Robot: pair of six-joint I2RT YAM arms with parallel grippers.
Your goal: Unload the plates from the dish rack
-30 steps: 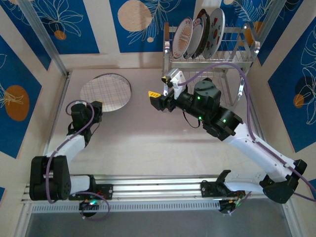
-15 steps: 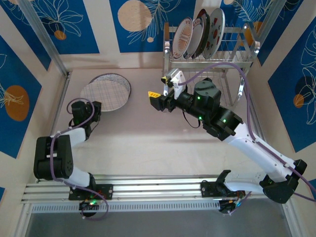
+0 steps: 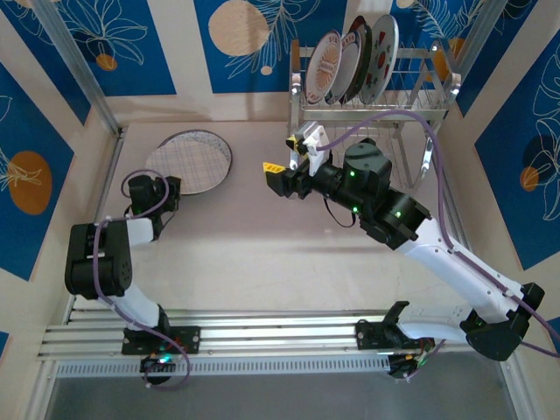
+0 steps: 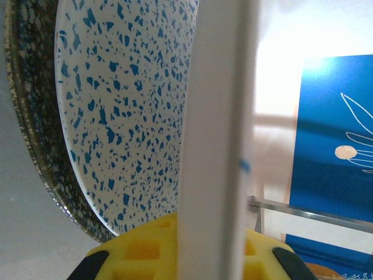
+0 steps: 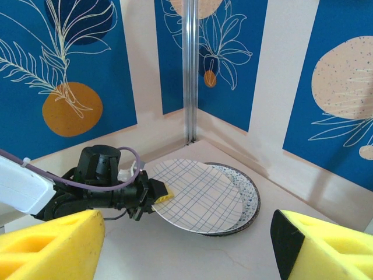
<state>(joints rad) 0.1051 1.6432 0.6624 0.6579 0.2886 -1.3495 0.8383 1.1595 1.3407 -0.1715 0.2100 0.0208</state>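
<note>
A plaid plate (image 3: pixel 186 163) lies on the table at the back left, on top of a speckled plate (image 3: pixel 227 154) whose rim shows past its right side. My left gripper (image 3: pixel 171 193) is shut on the plaid plate's near rim (image 5: pixel 198 195). In the left wrist view that white rim (image 4: pixel 215 116) runs up between the yellow pads (image 4: pixel 140 251), with the speckled plate (image 4: pixel 122 105) behind. The dish rack (image 3: pixel 385 109) at the back right holds several upright plates (image 3: pixel 350 61). My right gripper (image 3: pixel 284 166) hovers open and empty left of the rack, facing the stack.
Blue patterned walls enclose the table on the back and both sides. A metal post (image 5: pixel 190 70) stands in the back left corner behind the stacked plates. The right arm's cable (image 3: pixel 411 122) loops in front of the rack.
The left arm's elbow has swung toward the back while its gripper stays on the plaid plate. The speckled plate's rim now shows behind it. The right arm has not moved.
</note>
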